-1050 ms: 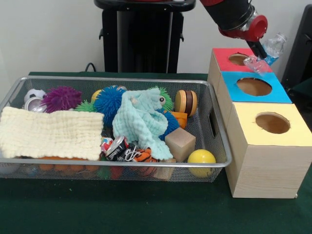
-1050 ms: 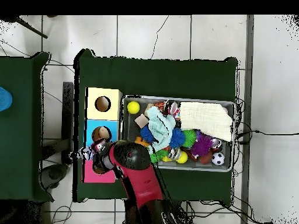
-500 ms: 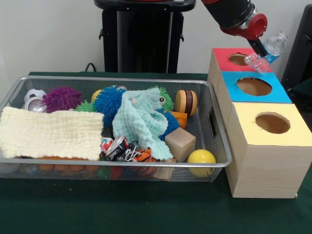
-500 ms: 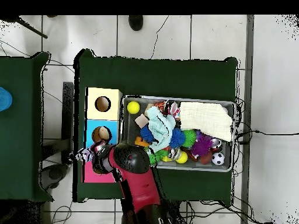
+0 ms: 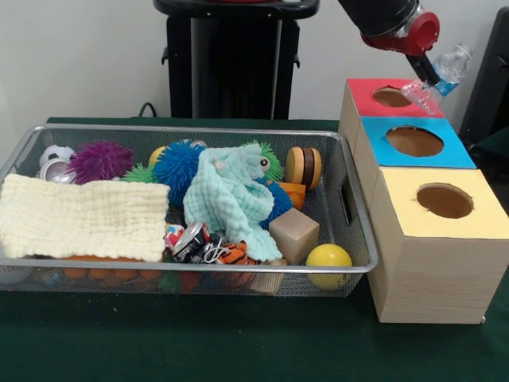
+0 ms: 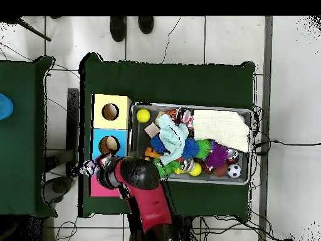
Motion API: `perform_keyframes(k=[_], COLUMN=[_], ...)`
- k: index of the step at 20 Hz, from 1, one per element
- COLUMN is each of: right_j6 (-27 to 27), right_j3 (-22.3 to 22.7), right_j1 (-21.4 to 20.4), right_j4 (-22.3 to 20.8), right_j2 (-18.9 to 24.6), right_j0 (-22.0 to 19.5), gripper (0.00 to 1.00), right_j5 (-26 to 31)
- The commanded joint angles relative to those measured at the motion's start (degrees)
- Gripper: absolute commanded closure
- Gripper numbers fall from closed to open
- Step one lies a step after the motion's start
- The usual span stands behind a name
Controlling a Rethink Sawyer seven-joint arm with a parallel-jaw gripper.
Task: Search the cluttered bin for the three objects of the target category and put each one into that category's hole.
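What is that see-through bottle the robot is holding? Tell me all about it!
The plastic bottle is clear and crinkled, with a bit of blue on it. It looks empty and squashed. It hangs tilted in the air, pinched by the robot's tool, above the far right edge of the red-topped box, beside that box's round hole. Nothing else touches it.

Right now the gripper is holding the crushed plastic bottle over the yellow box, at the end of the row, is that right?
Not quite. The gripper holds the crushed plastic bottle by the red box, at the row's other end from the yellow box; the front view shows it.
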Motion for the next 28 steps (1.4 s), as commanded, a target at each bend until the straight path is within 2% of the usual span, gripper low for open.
perform_keyframes(k=[1, 4, 9, 19, 28], right_j6=[-14.63, -13.42, -6.56, -8.11, -5.05], right_j3=[1.66, 0.93, -0.86, -1.96, -4.13], right_j1=[-1.31, -1.22, -2.54, -0.68, 0.36], right_j4=[1.43, -0.37, -7.85, -8.53, -12.18], right_j2=[1.68, 1.95, 2.0, 3.76, 4.97], right_j0=[-0.53, -1.21, -2.98, -5.23, -7.2], gripper=[1.0, 1.0, 1.0, 1.0, 1.0], right_j5=[2.28, 2.32, 3.88, 2.25, 2.16])
